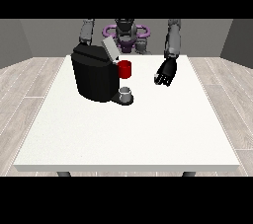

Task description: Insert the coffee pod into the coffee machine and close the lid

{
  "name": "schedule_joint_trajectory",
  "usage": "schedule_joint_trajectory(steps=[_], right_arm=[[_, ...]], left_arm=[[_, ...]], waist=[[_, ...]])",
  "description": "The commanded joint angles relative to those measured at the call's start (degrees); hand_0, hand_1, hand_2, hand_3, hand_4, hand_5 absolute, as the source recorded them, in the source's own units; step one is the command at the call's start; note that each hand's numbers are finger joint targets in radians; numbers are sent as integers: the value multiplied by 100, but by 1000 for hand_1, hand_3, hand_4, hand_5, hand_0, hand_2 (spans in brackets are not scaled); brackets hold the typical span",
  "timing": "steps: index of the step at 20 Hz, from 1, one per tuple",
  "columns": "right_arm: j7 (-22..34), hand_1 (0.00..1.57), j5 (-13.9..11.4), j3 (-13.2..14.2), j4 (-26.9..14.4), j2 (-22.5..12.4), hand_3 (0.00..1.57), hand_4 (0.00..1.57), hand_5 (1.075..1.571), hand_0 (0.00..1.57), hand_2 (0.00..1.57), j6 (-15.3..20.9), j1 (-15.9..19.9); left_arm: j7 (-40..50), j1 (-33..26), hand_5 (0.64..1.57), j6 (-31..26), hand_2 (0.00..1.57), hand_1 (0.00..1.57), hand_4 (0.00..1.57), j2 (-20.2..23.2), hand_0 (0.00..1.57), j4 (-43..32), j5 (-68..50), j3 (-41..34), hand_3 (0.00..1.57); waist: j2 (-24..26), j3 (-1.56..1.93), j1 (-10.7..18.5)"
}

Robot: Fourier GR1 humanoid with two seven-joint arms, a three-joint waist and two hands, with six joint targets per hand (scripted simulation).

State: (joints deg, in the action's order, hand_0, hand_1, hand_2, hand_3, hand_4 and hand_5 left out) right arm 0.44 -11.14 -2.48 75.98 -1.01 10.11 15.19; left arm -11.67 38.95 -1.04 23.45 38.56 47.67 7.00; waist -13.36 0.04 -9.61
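Black coffee machine [94,77] sits on white bench [128,134], at about 10 o'clock from bench centre. Lid [109,49] tilted up, open. Red thing at the machine [125,69] at its 3 o'clock side, near the top. Grey thing [126,92] on the machine's base below the red one; can't tell if it's the coffee pod, so pod location unconfirmed.

Robot hand at the view's right [165,74] hangs above the bench at roughly 1 o'clock from bench centre, well apart from the machine, holding nothing; fingers look relaxed, slightly bent. The other robot hand is hidden behind the machine, only the arm shows at 11 o'clock; state can't be told.

Progress, judged: lid not yet closed; pod insertion not verifiable. Lid closing is left at least.
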Motion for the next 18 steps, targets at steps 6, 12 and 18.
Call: schedule_joint_trajectory(steps=[6,12,18], right_arm=[[-217,0,19,216,-519,-179,0,0,1571,0,0,-71,-157],[-26,0,-49,365,-997,-143,0,0,1571,0,0,113,139],[-159,0,-57,148,-741,-5,0,0,1571,0,0,16,-72]], left_arm=[[-91,477,1571,-722,1431,1447,530,-368,1447,99,-501,-390,1354],[350,1150,1571,-1741,1390,1402,542,-482,1402,378,-557,-298,1329],[145,1199,1571,-1946,1396,1403,598,-276,1403,372,-579,-526,1341]], waist=[[454,-2,137],[855,1,373],[900,-3,113]])
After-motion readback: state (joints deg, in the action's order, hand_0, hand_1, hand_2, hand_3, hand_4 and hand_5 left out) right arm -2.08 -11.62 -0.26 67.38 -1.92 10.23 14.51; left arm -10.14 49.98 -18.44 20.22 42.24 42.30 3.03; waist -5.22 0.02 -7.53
